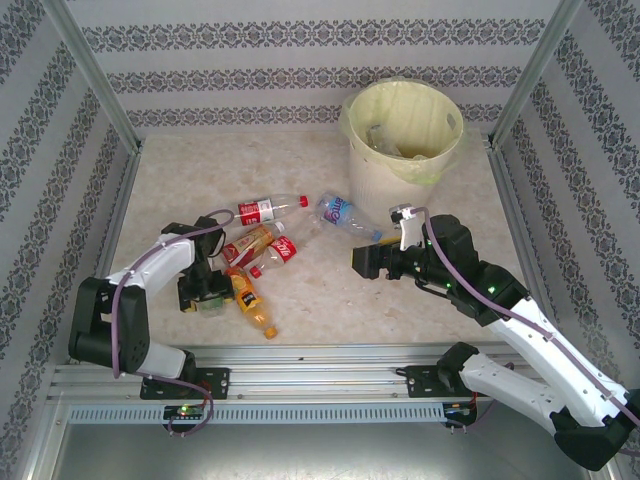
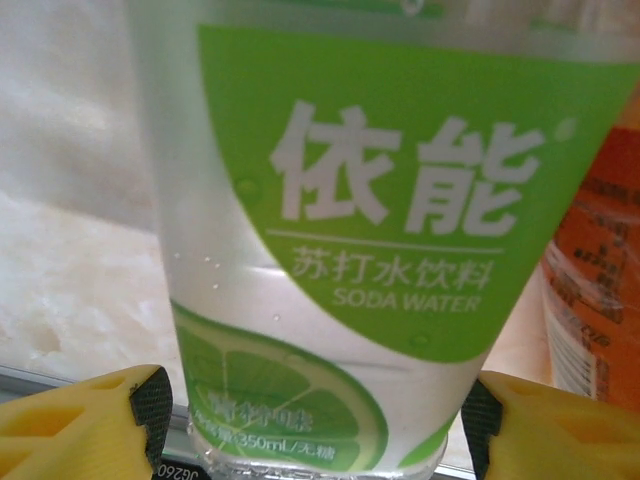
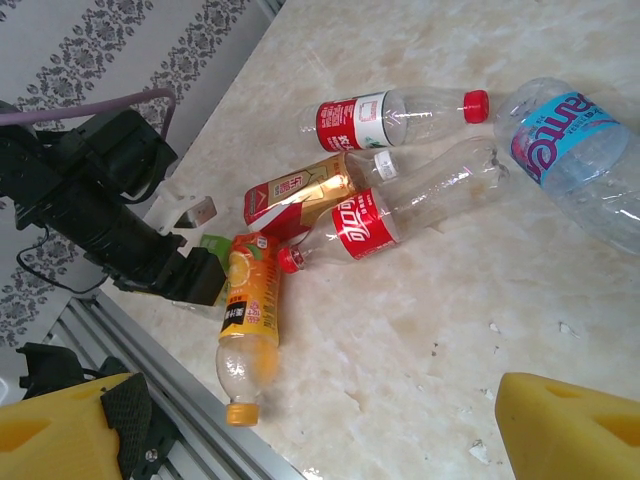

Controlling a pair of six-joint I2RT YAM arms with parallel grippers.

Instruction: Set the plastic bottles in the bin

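Top external view: the bin [image 1: 378,185] stands far on the desk [image 1: 330,310]; plastic bottles [image 1: 262,212] lie clustered at left. Left wrist view: left jaws flank a green-labelled bottle [image 2: 330,250], clamped or not I cannot tell. Right wrist view: right jaws stand apart, empty.

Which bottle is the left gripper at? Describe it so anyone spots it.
Go to the bottle cluster left of the table's centre. At its near-left edge, straddled by the left gripper, sits a clear bottle with a lime-green soda water label; the neighbours' labels are orange or red.
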